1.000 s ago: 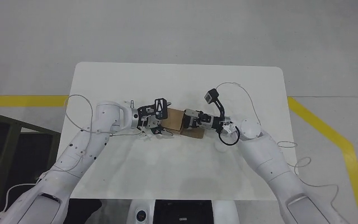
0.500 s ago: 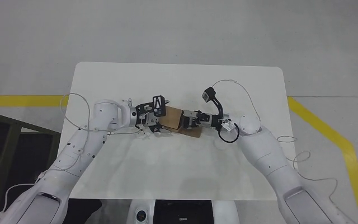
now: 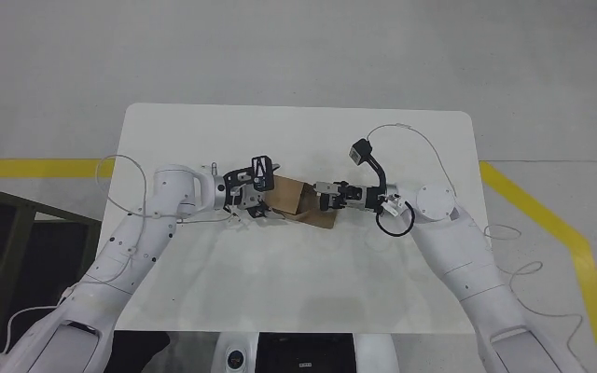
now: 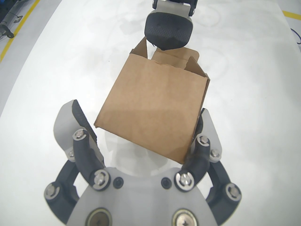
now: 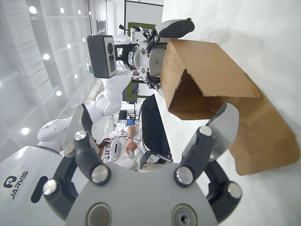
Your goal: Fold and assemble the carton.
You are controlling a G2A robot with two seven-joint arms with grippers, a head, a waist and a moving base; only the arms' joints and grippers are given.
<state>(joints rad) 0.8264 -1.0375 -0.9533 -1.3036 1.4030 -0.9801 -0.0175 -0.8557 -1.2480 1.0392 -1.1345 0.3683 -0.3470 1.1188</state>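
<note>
A brown cardboard carton [image 3: 297, 200] lies partly formed near the middle of the white table [image 3: 187, 131]. My left gripper [image 3: 257, 200] is open and straddles the carton's closed end [image 4: 155, 104]; one finger [image 4: 204, 123] touches its side, and the other finger [image 4: 77, 116] stands just off its corner. My right gripper [image 3: 326, 198] is open at the carton's open end [image 5: 195, 104]. One of its fingers [image 5: 225, 116] rests against the long loose flap [image 5: 263, 142] at the mouth. That finger's black pad [image 4: 168, 32] meets the far flaps in the left wrist view.
Bare tabletop [image 4: 247, 48] surrounds the carton on all sides. A thin white cable [image 3: 410, 140] loops over the table beside the right arm, and another cable [image 3: 126, 172] hangs off the left arm near the table's left edge.
The carton has turned and tilted a little, its closed end shifting left with my left gripper. The right arm's elbow has swung out to the right while its gripper stayed at the open end.
</note>
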